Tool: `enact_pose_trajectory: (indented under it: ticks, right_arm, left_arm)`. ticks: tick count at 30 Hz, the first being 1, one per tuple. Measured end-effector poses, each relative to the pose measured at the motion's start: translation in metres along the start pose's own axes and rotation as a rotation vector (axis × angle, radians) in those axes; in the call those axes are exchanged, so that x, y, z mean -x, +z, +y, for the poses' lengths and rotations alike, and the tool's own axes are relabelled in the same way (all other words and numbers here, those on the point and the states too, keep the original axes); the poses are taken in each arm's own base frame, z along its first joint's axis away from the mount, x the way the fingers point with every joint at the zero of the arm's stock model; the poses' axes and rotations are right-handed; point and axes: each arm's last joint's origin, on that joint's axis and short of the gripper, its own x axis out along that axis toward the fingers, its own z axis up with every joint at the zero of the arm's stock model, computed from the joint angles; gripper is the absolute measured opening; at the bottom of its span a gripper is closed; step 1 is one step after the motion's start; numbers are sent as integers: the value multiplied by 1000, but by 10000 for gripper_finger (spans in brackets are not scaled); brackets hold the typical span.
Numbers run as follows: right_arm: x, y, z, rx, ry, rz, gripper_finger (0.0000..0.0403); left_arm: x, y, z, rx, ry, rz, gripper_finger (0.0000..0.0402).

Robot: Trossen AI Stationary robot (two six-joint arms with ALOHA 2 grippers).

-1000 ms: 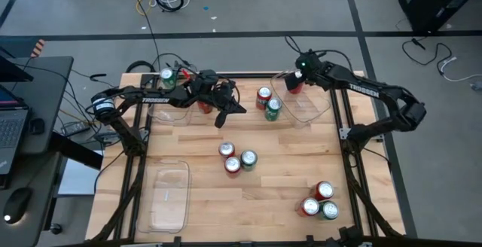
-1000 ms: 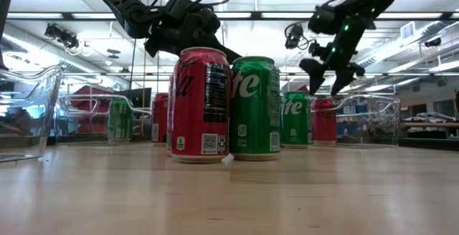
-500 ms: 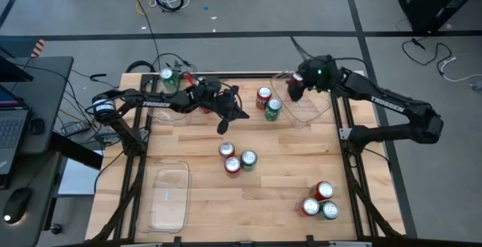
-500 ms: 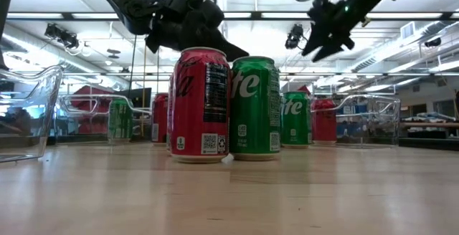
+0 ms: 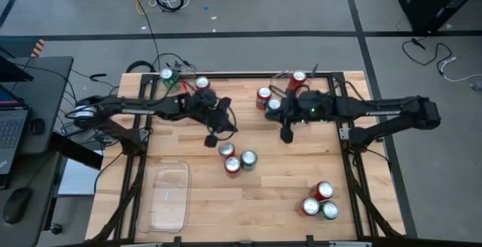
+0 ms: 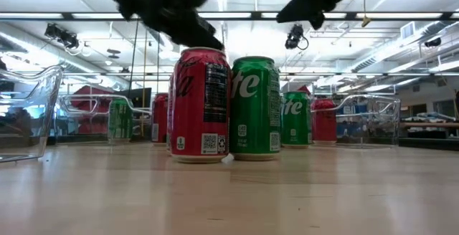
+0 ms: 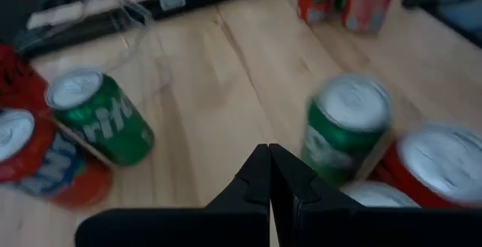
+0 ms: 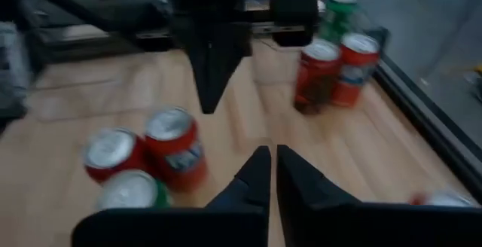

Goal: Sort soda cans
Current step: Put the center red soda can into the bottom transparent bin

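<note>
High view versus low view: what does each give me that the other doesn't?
Only the high view shows the three-can cluster near the table's front right corner. It also shows the left pincer and right pincer whole, both shut. Only the low view shows the can labels and the ceiling lights. Both show the middle group's red can and green can.

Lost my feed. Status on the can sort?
Left gripper and right gripper shut, empty, the left one near the middle cluster of three cans. One red can in the right tray. Nothing in the way.
</note>
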Motion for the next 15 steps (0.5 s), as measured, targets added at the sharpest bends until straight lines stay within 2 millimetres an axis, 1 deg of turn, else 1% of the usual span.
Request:
enact_pose_trajectory:
  ticks: [3,7,12,15]
  right_arm:
    - [-11,-4,10,17,34,5,29]
    - [-24,-8,19,35,60,9,40]
    - [-35,-11,23,60,69,17,48]
    - [-39,-14,23,63,68,28,51]
  left_arm:
    - [13,3,-15,15,21,73,0]
    - [25,6,-31,122,55,131,4]
    - [34,15,-41,233,34,229,12]
    - [35,24,-47,235,16,253,25]
